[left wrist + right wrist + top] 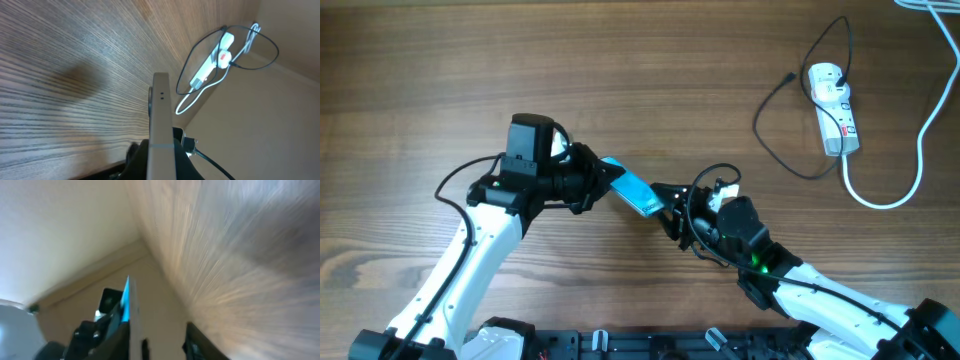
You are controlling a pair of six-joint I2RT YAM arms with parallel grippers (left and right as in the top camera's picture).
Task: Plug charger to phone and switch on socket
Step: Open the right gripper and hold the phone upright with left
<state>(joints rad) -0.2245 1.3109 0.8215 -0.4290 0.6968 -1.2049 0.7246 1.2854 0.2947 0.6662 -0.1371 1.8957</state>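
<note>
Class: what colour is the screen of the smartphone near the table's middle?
Bright cyan-turquoise, on the flat rectangular smartphone; clearest in the overhead view.

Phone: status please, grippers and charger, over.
Left gripper shut on phone. Right gripper at phone's other end, grip unclear. Charger plugged into socket, not into phone.
</note>
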